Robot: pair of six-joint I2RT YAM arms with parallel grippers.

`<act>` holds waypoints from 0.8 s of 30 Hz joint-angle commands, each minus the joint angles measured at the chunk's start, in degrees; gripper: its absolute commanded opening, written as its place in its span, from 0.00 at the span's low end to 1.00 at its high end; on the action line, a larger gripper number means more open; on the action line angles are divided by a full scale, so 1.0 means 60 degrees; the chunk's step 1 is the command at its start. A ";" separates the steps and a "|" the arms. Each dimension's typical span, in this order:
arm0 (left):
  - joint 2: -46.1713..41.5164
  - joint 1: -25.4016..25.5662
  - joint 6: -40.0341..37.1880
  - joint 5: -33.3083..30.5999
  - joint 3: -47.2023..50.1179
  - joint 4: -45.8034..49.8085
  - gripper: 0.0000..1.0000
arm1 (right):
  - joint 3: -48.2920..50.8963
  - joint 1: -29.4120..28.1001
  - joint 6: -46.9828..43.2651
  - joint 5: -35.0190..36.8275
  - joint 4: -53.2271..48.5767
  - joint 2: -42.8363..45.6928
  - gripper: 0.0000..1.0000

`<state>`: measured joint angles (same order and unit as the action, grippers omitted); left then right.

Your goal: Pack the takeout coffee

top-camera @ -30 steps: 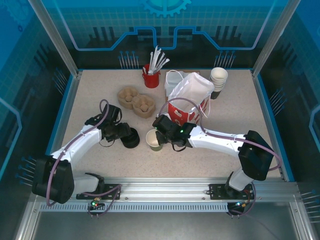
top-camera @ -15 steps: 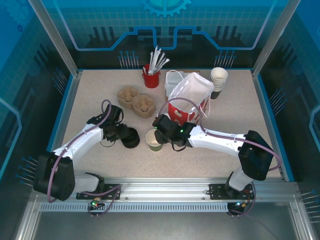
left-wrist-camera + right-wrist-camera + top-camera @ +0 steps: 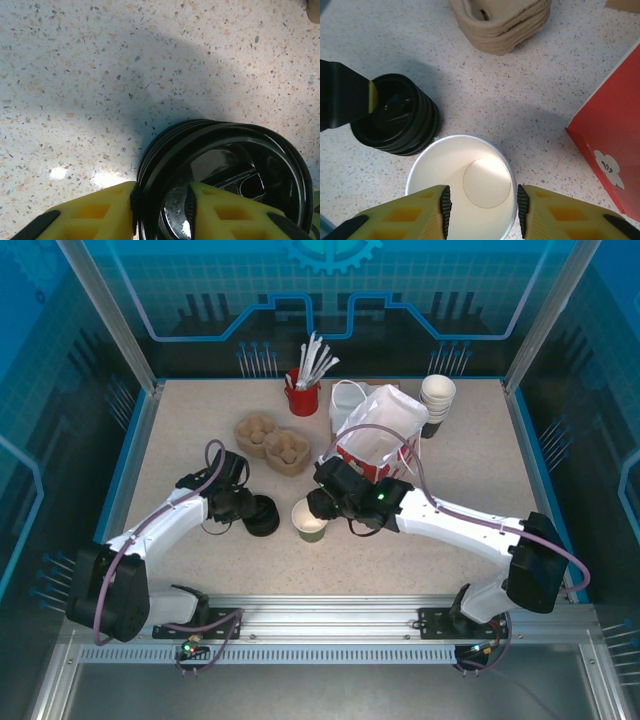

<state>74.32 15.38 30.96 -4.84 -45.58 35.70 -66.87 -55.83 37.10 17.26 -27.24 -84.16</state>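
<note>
While unlidded, cup [image 3: 465, 185] under right gripper [image 3: 481, 204].

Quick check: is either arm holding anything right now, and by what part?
The left gripper has its fingers closing on the rim of the top lid on the black lid stack. The right gripper straddles the open paper cup; it is not gripping it.

Speckled tabletop [image 3: 180, 435], blue glass walls [image 3: 60, 360].

White arms, yellow-padded claws
</note>
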 commanded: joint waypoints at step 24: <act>-0.1432 0.0303 -0.0326 -0.0628 -0.1450 0.2056 0.13 | -0.0827 0.0289 0.0662 -0.1592 -0.0399 0.1009 0.38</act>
<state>68.05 16.47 29.91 -7.44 -50.94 43.27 -69.41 -54.76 39.70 10.31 -29.69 -78.98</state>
